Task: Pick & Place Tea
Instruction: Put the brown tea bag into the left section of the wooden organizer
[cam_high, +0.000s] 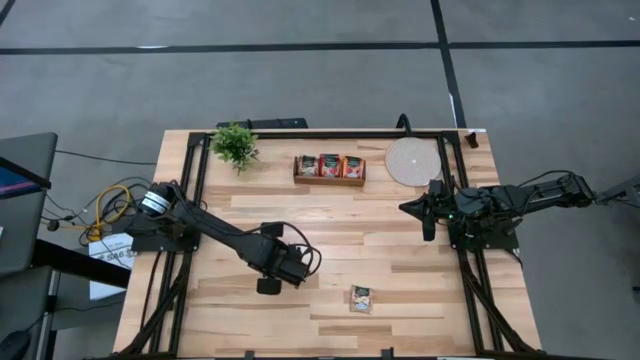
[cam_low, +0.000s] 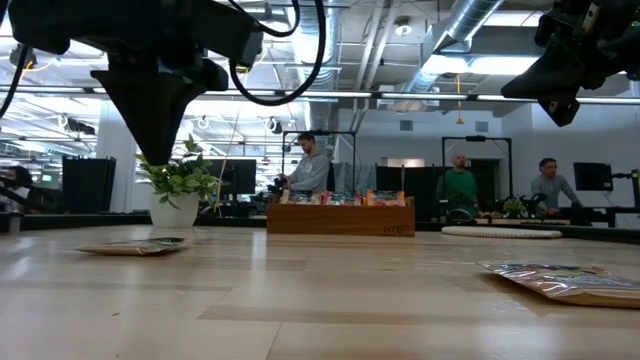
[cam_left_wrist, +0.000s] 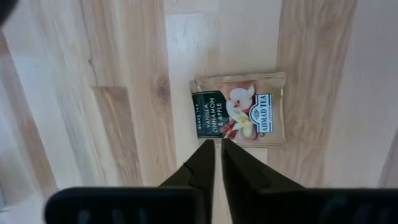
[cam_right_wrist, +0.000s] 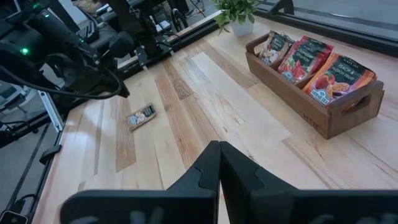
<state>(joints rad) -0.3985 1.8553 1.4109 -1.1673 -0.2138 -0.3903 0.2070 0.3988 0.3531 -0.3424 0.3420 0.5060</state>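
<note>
Left hand (cam_left_wrist: 217, 144), fingers almost together, hovers over a sachet (cam_left_wrist: 239, 109) on the worktop (cam_left_wrist: 93, 93); next it must open and descend.

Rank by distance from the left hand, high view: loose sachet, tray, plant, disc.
From the left hand:
1. Loose sachet, just right of it at the near edge.
2. Tray and plant, far side: too close to call.
3. Disc, far right.
</note>
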